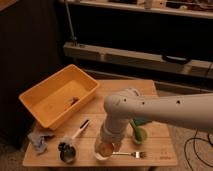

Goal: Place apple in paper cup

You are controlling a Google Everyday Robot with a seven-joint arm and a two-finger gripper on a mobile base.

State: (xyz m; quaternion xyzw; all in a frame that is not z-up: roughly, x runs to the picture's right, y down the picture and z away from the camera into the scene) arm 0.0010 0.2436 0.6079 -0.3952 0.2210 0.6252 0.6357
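The paper cup (101,151) stands near the front edge of the wooden table (125,90), short and pale. The white arm comes in from the right and bends down, so my gripper (107,141) sits right over the cup's mouth and hides most of its rim. An orange-yellow round shape, the apple (106,148), shows at the cup's mouth just under the gripper. I cannot tell whether it rests in the cup or is still held.
An orange plastic bin (36,102) sits at the table's back left. A dark shiny cup with a handle (67,152) and a blue-grey cloth (39,140) lie front left. A fork (132,154) lies right of the paper cup, with a green object (138,132) behind it.
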